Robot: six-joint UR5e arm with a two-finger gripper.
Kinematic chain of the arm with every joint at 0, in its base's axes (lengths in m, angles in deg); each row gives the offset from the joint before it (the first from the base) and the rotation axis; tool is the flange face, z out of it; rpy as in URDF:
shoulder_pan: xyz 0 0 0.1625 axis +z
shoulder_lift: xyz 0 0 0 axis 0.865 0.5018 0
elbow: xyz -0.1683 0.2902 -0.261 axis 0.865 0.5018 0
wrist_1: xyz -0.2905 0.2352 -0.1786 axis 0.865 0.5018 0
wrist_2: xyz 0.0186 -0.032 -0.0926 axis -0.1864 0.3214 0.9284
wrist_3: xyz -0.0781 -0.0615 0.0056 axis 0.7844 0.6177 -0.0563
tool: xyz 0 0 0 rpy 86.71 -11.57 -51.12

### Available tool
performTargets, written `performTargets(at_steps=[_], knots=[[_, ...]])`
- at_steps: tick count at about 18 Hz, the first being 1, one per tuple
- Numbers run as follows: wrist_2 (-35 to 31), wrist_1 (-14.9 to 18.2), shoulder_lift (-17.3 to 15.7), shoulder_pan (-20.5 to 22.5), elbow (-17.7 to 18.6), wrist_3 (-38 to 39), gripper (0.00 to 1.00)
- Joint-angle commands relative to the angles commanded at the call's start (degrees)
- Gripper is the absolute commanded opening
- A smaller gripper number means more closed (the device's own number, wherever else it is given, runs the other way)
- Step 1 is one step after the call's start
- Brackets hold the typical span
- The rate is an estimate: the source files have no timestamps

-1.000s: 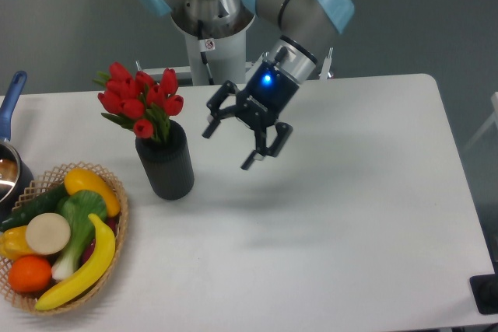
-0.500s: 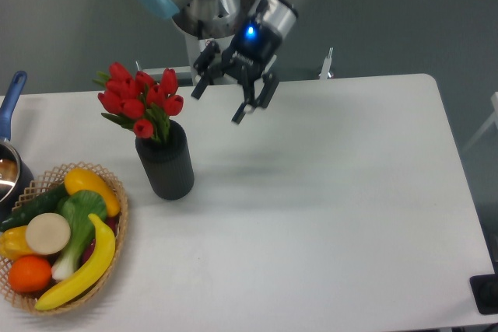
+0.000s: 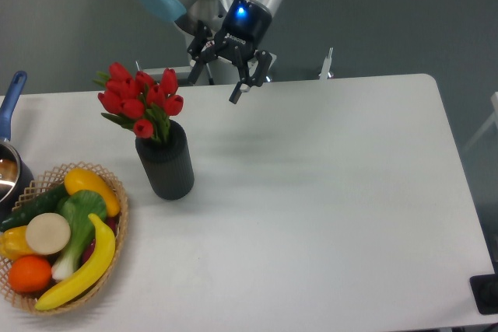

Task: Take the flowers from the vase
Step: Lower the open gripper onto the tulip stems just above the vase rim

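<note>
Several red tulips, the flowers [image 3: 140,103], stand bundled in the black ribbed vase [image 3: 166,161] on the white table [image 3: 327,207], their heads leaning left of the vase's mouth. Up and to the right of the vase, well apart from it, the gripper [image 3: 215,82] hangs above the table's back edge with its fingers spread and nothing between them. Left of the vase, at the table's front corner, sits a woven basket [image 3: 117,227] holding a banana [image 3: 82,268] and an orange [image 3: 29,273].

red flowers [image 3: 140,101] (green leaves), matte black ribbed vase [image 3: 165,164], white table [image 3: 327,207]
</note>
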Motion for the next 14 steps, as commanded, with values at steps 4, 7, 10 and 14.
performTargets(at_steps=[4, 7, 10, 14], knots=[[3.9, 0.0, 1.8, -1.8, -0.1, 0.0, 1.0], [3.7, -0.1, 5.3, -4.9, -0.6, -0.6, 1.0], [3.6, -0.2, 7.8, -6.8, -1.7, -0.6, 1.0], [3.9, -0.2, 9.7, -8.9, -2.3, -0.7, 1.0]])
